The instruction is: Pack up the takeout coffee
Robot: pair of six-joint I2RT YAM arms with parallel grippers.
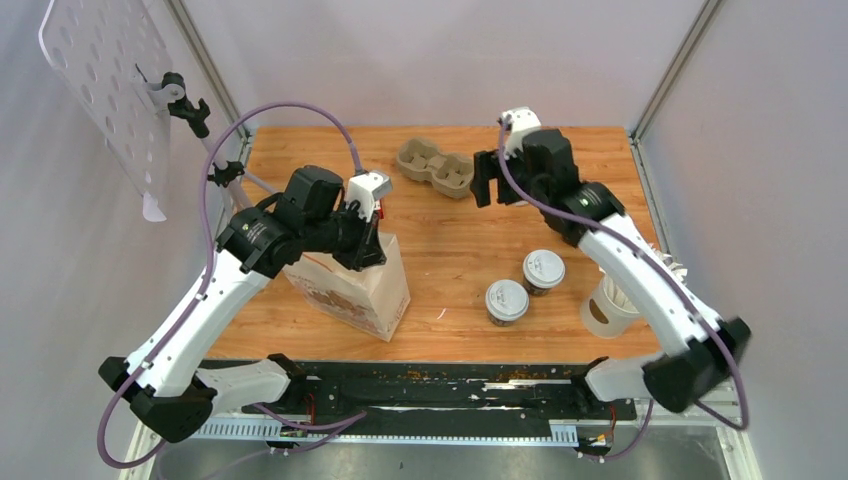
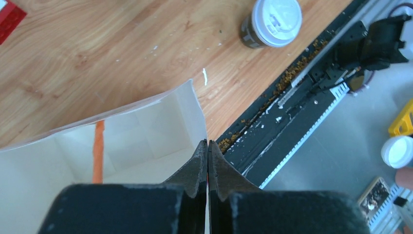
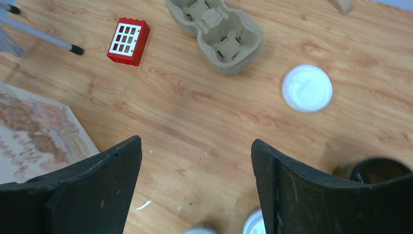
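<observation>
Robotics lab test cell, not a home or shop. Wood-grain table (image 1: 450,250) boxed in by plain grey walls (image 1: 450,60) on aluminium frame posts (image 1: 670,75). Left arm (image 1: 200,310) and right arm (image 1: 640,270) bolted to a black rail (image 1: 430,385) at the near edge; purple cables (image 1: 290,104) loop free. Perforated white panel (image 1: 100,80) clamped up at far left. Red toy brick (image 3: 128,41) on the tabletop.

Item count, table (image 1: 455,235) contents.
Takeout coffee cups (image 1: 507,301) (image 1: 543,270): 2, both lidded. Paper bag (image 1: 350,285): 1. Pulp cup tray (image 1: 435,167): 1. White holder of sticks (image 1: 610,305): 1. Red toy brick (image 3: 128,41): 1. Loose white disc (image 3: 307,88): 1. Dark round rim (image 3: 377,170), blurred: not counted.
</observation>
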